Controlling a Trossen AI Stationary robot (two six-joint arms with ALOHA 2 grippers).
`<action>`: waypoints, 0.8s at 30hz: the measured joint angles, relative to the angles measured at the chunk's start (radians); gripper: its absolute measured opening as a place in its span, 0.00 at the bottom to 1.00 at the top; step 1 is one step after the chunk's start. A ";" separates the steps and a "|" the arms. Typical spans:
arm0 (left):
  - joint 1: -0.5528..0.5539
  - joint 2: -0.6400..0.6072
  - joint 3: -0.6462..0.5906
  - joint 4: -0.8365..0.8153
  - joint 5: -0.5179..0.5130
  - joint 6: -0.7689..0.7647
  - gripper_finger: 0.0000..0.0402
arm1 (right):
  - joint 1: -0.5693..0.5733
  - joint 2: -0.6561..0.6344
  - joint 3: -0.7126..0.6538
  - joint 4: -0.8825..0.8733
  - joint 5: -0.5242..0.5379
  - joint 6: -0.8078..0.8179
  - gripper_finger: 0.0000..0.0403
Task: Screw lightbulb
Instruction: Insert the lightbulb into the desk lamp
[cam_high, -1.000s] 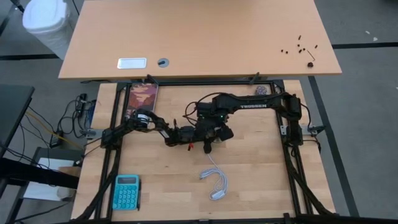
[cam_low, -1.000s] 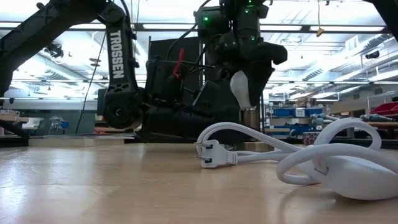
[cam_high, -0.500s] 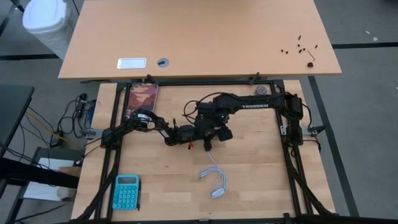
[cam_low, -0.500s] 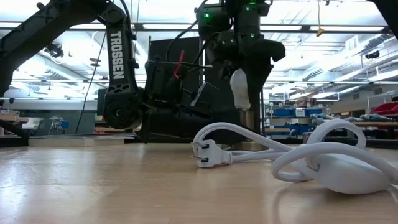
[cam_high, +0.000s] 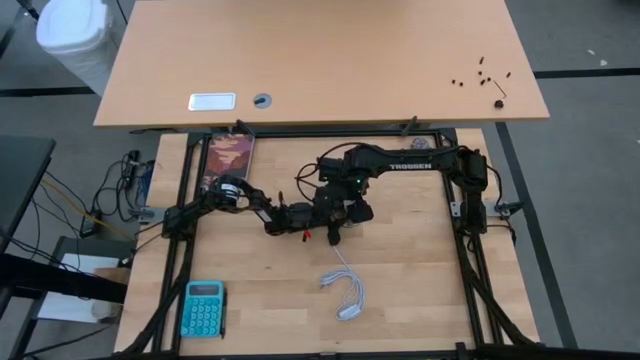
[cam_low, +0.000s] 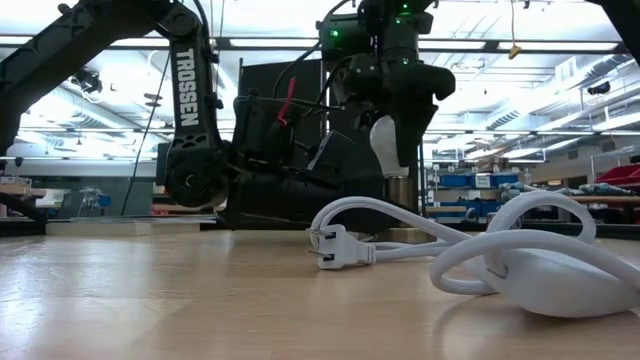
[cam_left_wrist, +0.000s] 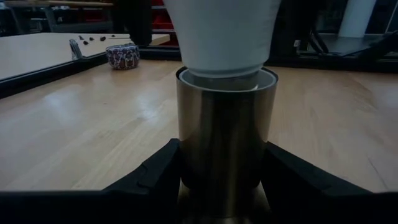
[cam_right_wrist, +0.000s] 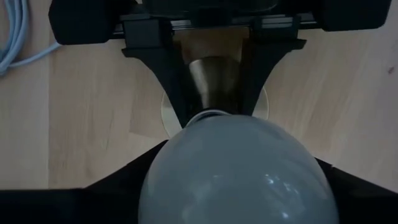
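Observation:
The white lightbulb (cam_right_wrist: 236, 171) stands upright with its narrow end down in the mouth of a brass-coloured socket (cam_left_wrist: 225, 130). The socket stands upright on the table on its round disc base (cam_right_wrist: 165, 116), at the table's middle (cam_high: 330, 232). My left gripper (cam_left_wrist: 225, 186) lies level at table height, shut on the socket. My right gripper (cam_low: 385, 100) comes down from above, shut on the bulb (cam_low: 385, 145). The bulb's screw base is hidden inside the socket. My left gripper pinches the socket's lower barrel (cam_left_wrist: 186, 168) between its two fingers (cam_left_wrist: 155, 177), one on each side. The fingers come in level from the table's left. The socket stands upright with its base on the table. My right gripper pinches the bulb's wide round glass (cam_right_wrist: 161, 180) between its two fingers (cam_right_wrist: 115, 183), from above, pointing down. The bulb is upright, its narrow end (cam_left_wrist: 221, 59) sitting in the socket's mouth.
A white cord (cam_low: 400, 222) with a plug (cam_low: 335, 250) and an inline switch (cam_low: 550, 282) lies near the table's near edge (cam_high: 345, 290). A teal calculator (cam_high: 204, 308) lies near left, a picture book (cam_high: 230, 160) far left, a small tin (cam_high: 420, 146) far right.
My right gripper has rolled a little about its upright line, the bulb turning with it in the socket. The white cord's plug and switch have slid a little across the table. My left gripper has kept still.

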 joint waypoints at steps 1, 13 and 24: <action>0.000 0.000 0.000 0.000 -0.001 0.000 0.49 | 0.001 0.000 0.000 0.000 0.001 0.010 0.67; 0.000 0.000 -0.001 0.000 -0.033 -0.007 0.49 | 0.020 0.000 -0.003 0.018 0.051 0.238 0.64; 0.001 0.000 -0.001 0.000 -0.041 -0.023 0.49 | 0.025 0.002 -0.003 0.034 0.053 0.474 0.64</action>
